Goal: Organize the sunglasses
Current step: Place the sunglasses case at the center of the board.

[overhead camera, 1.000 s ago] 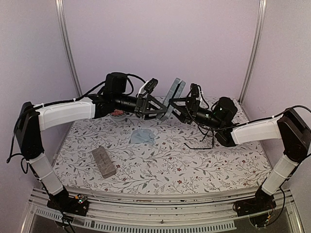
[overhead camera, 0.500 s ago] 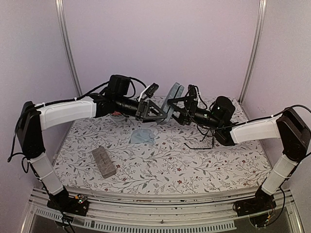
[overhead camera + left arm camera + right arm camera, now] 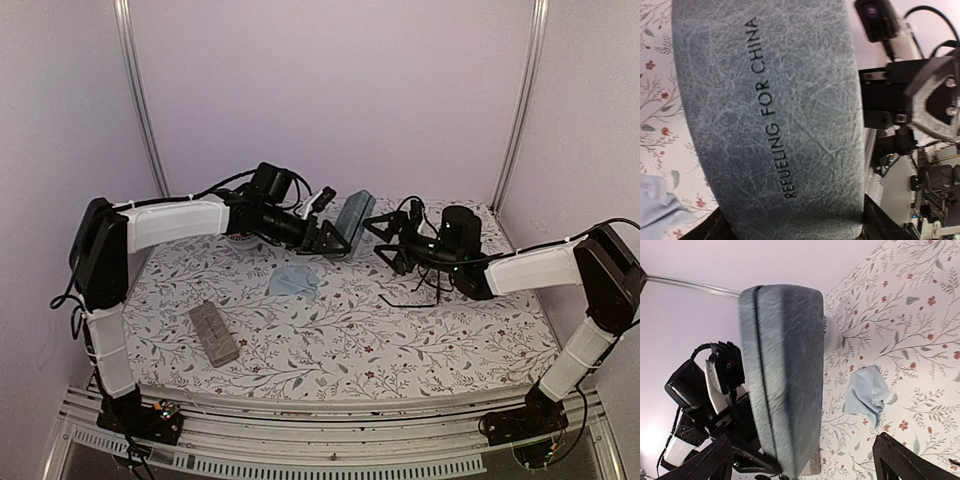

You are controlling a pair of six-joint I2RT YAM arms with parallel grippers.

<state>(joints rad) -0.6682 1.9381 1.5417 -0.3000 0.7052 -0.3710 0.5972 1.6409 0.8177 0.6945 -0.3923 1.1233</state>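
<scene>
Near the left front of the floral table (image 3: 330,345) a tan-grey case (image 3: 213,332) lies flat. A light blue cloth (image 3: 295,282) is crumpled at mid-table. Above it my left end effector (image 3: 335,238) pinches the bottom end of the closed blue-grey case (image 3: 770,115), held tilted clear of the table; its face reads "REFUELING FOR CHINA". Just right of the case, my right end effector (image 3: 388,242) faces it, spread wide and empty. The sunglasses (image 3: 400,300), thin black wire, lie on the table beneath my right arm.
</scene>
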